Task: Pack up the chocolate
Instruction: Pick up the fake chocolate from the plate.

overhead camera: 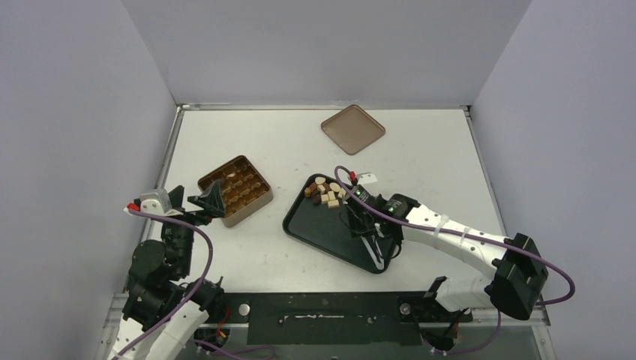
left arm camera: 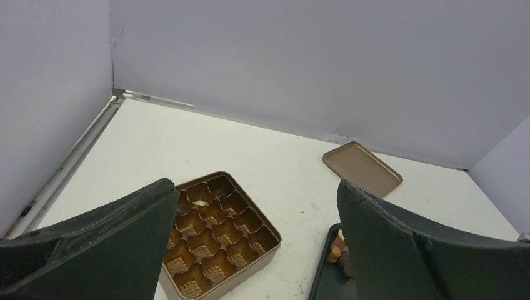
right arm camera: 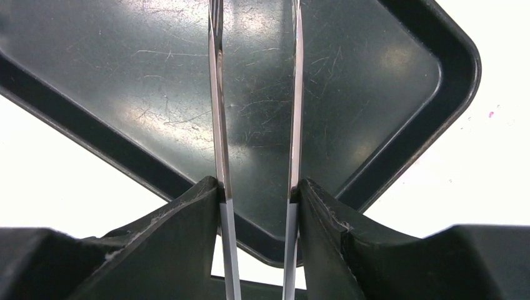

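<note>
Packing is barely beginning: the chocolate point(overhead camera: 327, 194) is lying heaped on the tray point(overhead camera: 319, 226) at frame centre, the tin point(overhead camera: 235, 190) standing nearly unfilled, the left claw point(overhead camera: 196, 202) gaping wide, the right claw point(right arm camera: 256, 190) gripping tweezers point(right arm camera: 216, 94)

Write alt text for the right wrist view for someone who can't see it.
The right gripper clamps a pair of thin metal tweezers, whose two blades reach out, slightly apart with nothing between them, over the bare, scratched floor of a dark tray. The tray's rounded corner shows at the right, with the white table beyond.
</note>
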